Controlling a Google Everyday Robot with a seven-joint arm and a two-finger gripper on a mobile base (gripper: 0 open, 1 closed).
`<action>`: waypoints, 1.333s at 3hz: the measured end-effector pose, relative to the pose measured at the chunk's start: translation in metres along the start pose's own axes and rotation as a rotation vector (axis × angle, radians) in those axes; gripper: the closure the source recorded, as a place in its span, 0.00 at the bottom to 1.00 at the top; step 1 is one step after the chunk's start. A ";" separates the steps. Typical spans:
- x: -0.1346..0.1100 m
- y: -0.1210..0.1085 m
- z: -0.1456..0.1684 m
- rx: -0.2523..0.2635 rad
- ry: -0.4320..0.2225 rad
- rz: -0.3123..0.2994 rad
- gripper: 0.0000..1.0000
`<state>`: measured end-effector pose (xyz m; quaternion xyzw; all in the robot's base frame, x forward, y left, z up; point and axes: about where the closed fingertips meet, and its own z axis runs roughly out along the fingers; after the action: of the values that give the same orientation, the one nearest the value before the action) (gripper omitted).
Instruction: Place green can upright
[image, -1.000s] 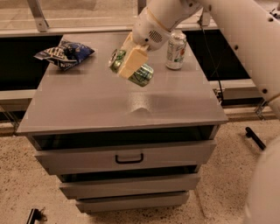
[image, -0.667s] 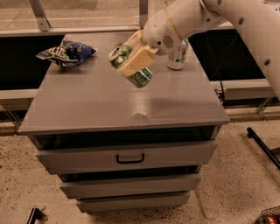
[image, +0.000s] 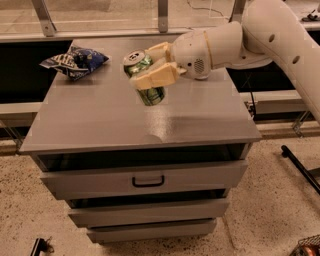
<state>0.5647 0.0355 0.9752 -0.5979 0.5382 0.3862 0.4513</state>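
The green can (image: 150, 95) has a green and pale mottled pattern and a silver top with a pull tab. It is held tilted, top towards the upper left, above the middle of the grey cabinet top (image: 100, 125). My gripper (image: 152, 69) reaches in from the right and is shut on the can, its pale fingers (image: 155, 77) wrapped across the can's middle. The can's lower end is well clear of the surface.
A crumpled blue chip bag (image: 75, 61) lies at the back left of the cabinet top. The white arm (image: 270, 35) crosses the back right corner. Drawers with a dark handle (image: 148, 181) are below the front edge.
The arm has swung lower and now lies across the back right, hiding the white can that stood there. The held can stays tilted but has turned more upright.
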 end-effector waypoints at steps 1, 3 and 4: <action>0.008 -0.002 0.004 0.031 -0.069 0.031 1.00; 0.051 -0.020 0.015 0.098 -0.121 0.106 1.00; 0.069 -0.025 0.022 0.087 -0.132 0.124 0.83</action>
<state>0.5987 0.0366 0.9065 -0.5167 0.5594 0.4283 0.4865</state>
